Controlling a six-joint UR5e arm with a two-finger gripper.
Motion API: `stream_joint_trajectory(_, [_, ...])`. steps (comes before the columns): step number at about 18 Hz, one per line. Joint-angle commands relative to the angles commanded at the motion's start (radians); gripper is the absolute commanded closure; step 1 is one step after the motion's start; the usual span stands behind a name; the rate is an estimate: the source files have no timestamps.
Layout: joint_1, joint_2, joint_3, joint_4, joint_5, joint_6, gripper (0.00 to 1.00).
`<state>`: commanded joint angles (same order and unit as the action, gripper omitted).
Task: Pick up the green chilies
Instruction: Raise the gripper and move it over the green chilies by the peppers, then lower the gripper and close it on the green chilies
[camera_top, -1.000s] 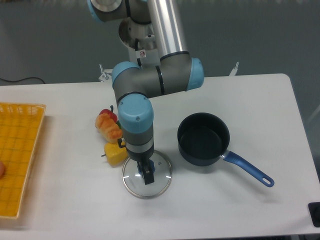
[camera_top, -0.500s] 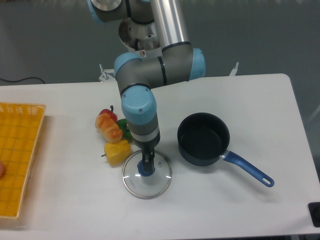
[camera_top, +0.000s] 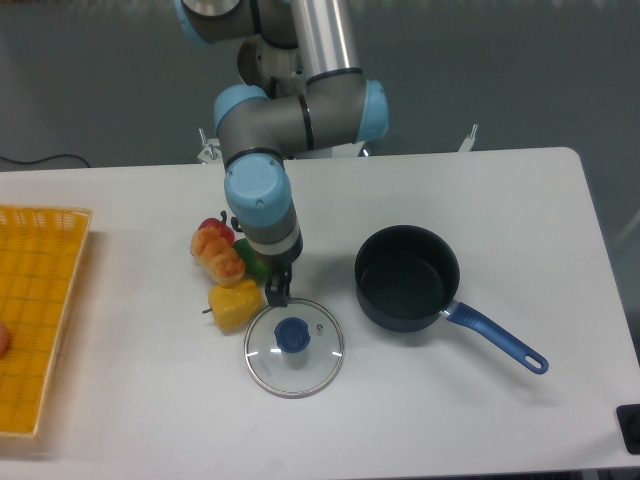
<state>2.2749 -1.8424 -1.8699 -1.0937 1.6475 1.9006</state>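
A dull grey-blue wall stands behind a white worktop that fills most of the view. The arm reaches down from the top and its claw hangs low over the worktop, dark and narrow, its tips just at the far left rim of a glass lid; from this angle its two fingers overlap, so I cannot tell whether they stand apart or together, and nothing is seen gripped between them. The green chilies lie just up and to the left of the claw, a small glossy green lump mostly hidden behind the arm's wrist, close to the claw tips though I cannot tell whether they touch. Directly left of the claw, just beside it, sits a yellow pepper-shaped toy, its edge near the lid's rim. Further up and left of the claw an orange lumpy toy presses against the green chilies, and a red pepper-shaped toy peeks out behind it. The glass lid lies flat below and slightly right of the claw, with a blue knob at its centre. To the right of the claw, apart from the lid, stands a dark blue saucepan with its blue handle pointing down and to the right. Far to the left of the claw, at the edge of the view, lies a yellow mesh tray.
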Motion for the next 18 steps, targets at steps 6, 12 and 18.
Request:
stream_joint_trajectory(6, [-0.009,0.008,-0.038,0.002,-0.003,0.002,0.00])
stream_joint_trajectory(12, [-0.043,0.002,-0.037,0.003,0.000,-0.005,0.00])
stream_joint_trajectory(18, [-0.055,-0.008,-0.043,0.006,0.002,-0.006,0.00])
